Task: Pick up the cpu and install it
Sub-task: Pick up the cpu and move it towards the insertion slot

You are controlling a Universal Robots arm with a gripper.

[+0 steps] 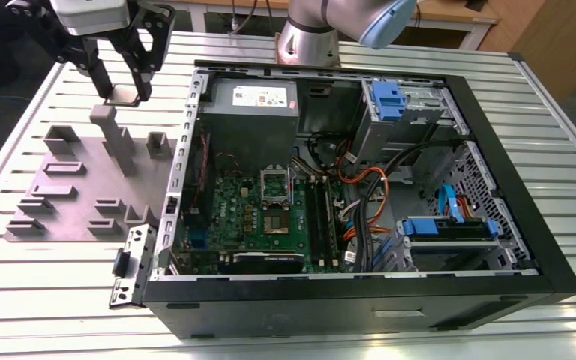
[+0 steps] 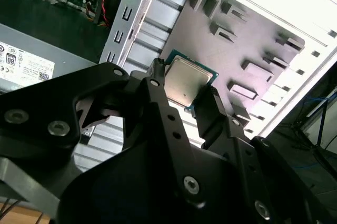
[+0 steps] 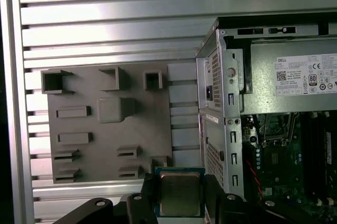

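The gripper (image 1: pixel 124 96) is closed on the cpu (image 1: pixel 125 94), pinching it by two opposite edges between its black fingers (image 2: pixel 156 88). In both wrist views the cpu (image 2: pixel 185 81) sits flat between the fingertips with its silvery metal top toward the cameras, framed by a thin green rim (image 3: pixel 180 193).

In the exterior view the gripper hangs in the air above the far end of the grey tray (image 1: pixel 68 204), near a tall raised block (image 1: pixel 103 114). The chip appears clear of the block, though how much gap there is I cannot tell.

The tray lies flat on the slatted metal bench (image 1: pixel 28 289), toward the bench's edge on the exterior view's left, with its other raised blocks spread across it. Just beside the tray, across the middle of the bench, lies the open computer case (image 1: pixel 368 304). Its grey power supply (image 1: pixel 253 105) sits at the end nearest the gripper. The green motherboard (image 1: pixel 258 206) lies on the case floor, with its open socket (image 1: pixel 276 220) well apart from the held chip. The arm's base (image 1: pixel 308 41) stands at the bench's far edge.
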